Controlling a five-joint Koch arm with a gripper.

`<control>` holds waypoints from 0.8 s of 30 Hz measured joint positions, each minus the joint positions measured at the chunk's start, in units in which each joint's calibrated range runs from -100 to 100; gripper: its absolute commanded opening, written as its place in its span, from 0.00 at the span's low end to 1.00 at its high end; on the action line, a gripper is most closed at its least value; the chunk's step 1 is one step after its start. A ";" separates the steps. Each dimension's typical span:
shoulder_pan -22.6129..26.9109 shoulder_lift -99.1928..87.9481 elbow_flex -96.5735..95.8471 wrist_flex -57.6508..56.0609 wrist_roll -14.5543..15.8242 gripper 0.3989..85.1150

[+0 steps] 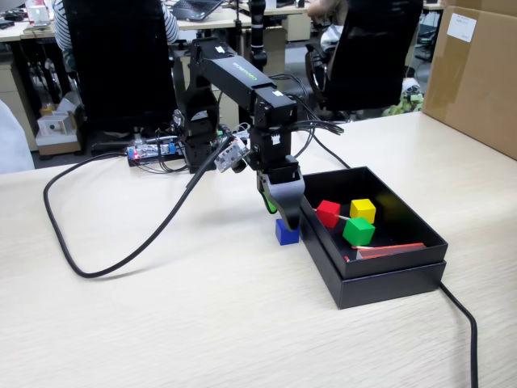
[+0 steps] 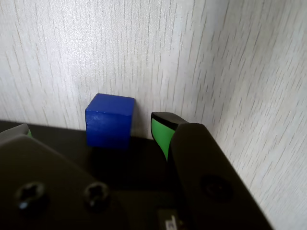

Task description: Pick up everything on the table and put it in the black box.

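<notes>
The table holds the black box at the right in the fixed view, with the green cube, red cube and yellow cube inside. The gripper hangs just beside the box's left wall, jaws apart, around the blue cube, which sits on the table.

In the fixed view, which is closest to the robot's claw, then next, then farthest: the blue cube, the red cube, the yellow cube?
From the gripper:
1. Blue cube: on the table, right under it.
2. Red cube: inside the black box, near side.
3. Yellow cube: in the box, beyond the red.
</notes>
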 measured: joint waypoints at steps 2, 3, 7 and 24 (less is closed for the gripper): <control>0.05 2.20 0.46 0.00 0.00 0.58; 0.10 4.27 1.46 0.00 0.15 0.58; 0.10 6.08 3.10 0.00 0.24 0.56; 0.10 9.97 3.29 -0.23 0.24 0.18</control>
